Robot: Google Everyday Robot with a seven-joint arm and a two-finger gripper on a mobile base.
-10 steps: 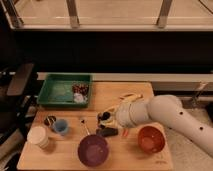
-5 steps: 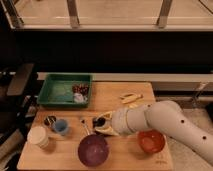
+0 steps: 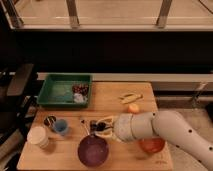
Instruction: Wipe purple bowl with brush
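The purple bowl (image 3: 93, 150) stands on the wooden table (image 3: 107, 102) near its front edge. My gripper (image 3: 99, 127) hangs just behind the bowl's far rim, at the end of the white arm (image 3: 150, 127) that reaches in from the right. A slim pale-handled utensil (image 3: 84, 127) lies slanted on the table just left of the gripper, well below it. I cannot tell whether the gripper holds the brush.
A red-orange bowl (image 3: 152, 145) sits partly behind the arm at the right. A blue cup (image 3: 61, 127), a white cup (image 3: 37, 136) and a small dark item (image 3: 50, 120) stand at the left. A green tray (image 3: 64, 91) is at the back left. A banana (image 3: 130, 97) and an orange (image 3: 134, 108) lie at the back right.
The arm has shifted only a little over the table, and the gripper still hangs above the table, just behind the purple bowl. The bowls and cups have not moved.
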